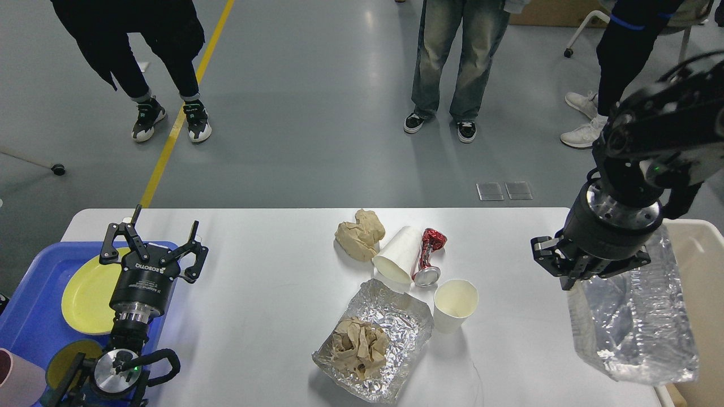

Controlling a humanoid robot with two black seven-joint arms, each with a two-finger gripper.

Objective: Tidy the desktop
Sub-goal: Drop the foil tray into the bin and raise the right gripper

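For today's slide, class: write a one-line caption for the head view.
Right gripper lifts a clear plastic bag off the desktop; cups, foil and crumpled paper remain.

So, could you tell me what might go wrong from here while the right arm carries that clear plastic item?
The crumpled clear plastic bag hangs from the right gripper by one end, so it could slip. If the arm swings left, the bag might topple the upright paper cup.

A glossy grey floor (317, 113) carries a yellow line (181, 107), with three standing people (447, 62) and a white chair (588, 28).
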